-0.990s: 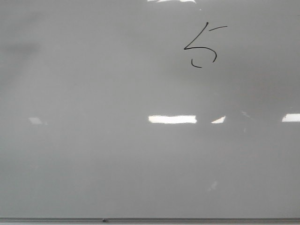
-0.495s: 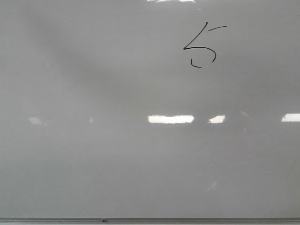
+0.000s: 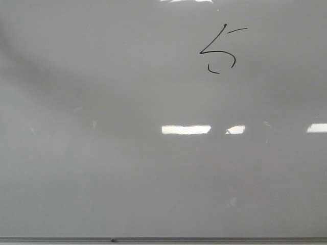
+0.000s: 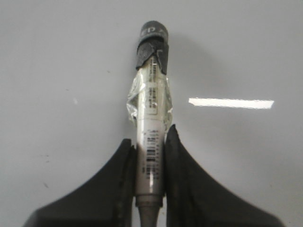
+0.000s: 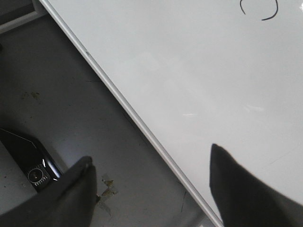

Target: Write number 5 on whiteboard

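Observation:
The number 5 (image 3: 219, 51) stands in thin black strokes at the upper right of the whiteboard (image 3: 153, 168), which fills the front view. Neither arm shows in that view. In the left wrist view my left gripper (image 4: 149, 137) is shut on a marker (image 4: 150, 94), whose dark taped end (image 4: 152, 42) points away over the bare whiteboard (image 4: 57, 71). My right gripper (image 5: 150, 154) is open and holds nothing, its fingers straddling the board's metal edge strip (image 5: 118, 101). The lower curve of the number 5 (image 5: 270, 16) shows far off in the right wrist view.
The grey edge strip (image 3: 204, 239) runs along the board's near side. Beyond the edge in the right wrist view lies a dark floor (image 5: 71, 94) and a black device with a lens (image 5: 34, 174). Bright light reflections (image 3: 186, 129) sit on the board.
The 5 has not changed. A faint shadow on the board's left half has shifted, and the small reflection at the left has faded.

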You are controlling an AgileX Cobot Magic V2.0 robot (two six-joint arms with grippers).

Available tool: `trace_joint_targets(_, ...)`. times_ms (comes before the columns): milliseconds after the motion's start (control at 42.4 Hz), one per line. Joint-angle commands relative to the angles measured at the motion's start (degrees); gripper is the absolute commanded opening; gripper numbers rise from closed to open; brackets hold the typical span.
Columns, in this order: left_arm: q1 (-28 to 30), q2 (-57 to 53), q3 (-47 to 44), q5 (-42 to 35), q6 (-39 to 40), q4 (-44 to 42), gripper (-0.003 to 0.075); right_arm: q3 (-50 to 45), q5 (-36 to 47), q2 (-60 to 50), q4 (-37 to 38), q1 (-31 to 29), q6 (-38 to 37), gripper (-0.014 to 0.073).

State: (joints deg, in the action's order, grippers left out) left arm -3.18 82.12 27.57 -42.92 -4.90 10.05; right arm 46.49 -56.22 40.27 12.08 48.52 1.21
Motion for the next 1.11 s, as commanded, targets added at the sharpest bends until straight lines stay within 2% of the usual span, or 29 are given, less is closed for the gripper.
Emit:
trace_joint_targets(0, -0.93, 1.61, 2.28, -6.29, 0.66, -0.53, 0.0035, 1.71, 3.36, -0.16, 1.39, -0.40, -0.11, 0.0526)
trace_joint_targets(141, -0.93, 3.53, 3.81, -1.43, 0.66, -0.65, 0.0179, 1.71, 3.24, -0.16, 1.33, -0.40, -0.11, 0.0526)
trace_joint_targets(283, -0.93, 3.38, 4.21, -1.02, 0.66, -0.89, 0.0304, 1.71, 3.18, -0.16, 1.18, -0.40, -0.11, 0.0526)
trace_joint_targets(448, -0.93, 1.88, 4.21, 1.18, 0.66, -0.89, 0.0314, 1.71, 2.91, -0.16, 1.18, -0.40, -0.54, 0.0526)
trace_joint_targets(613, -0.93, -3.98, 4.29, 7.96, 0.66, -0.89, 0.0314, 1.83, 2.34, -0.34, 1.32, -0.40, -4.24, 0.0526)
trace_joint_targets(660, -0.93, -7.20, 4.83, 13.77, 0.66, -0.89, 0.0314, 2.02, 1.38, -0.42, 1.82, -0.40, -6.92, 0.0526)
trace_joint_targets(683, -0.93, -11.76, 6.95, 24.92, 0.66, -1.98, 0.0314, 2.52, -0.77, -0.42, 3.05, -0.40, -10.13, 0.0526)
trace_joint_targets(754, -1.07, -17.58, 11.42, 41.70, 0.66, -4.55, 0.0314, 3.86, -4.76, -0.42, 5.09, -0.40, -14.35, 0.0526)
trace_joint_targets(848, -1.78, -22.80, 16.97, 57.89, 0.31, -4.53, 0.0314, 5.47, -7.95, -0.48, 6.50, -0.40, -17.70, 0.0526)
trace_joint_targets(966, -2.57, -27.52, 21.40, 68.98, -0.68, -4.94, 0.0314, 5.95, -7.88, -1.54, 6.50, -0.40, -19.31, 0.0526)
trace_joint_targets(1084, -2.97, -32.51, 23.62, 76.12, -0.68, -4.94, 0.0314, 5.70, -7.31, -3.52, 6.43, -0.40, -20.16, 0.0526)
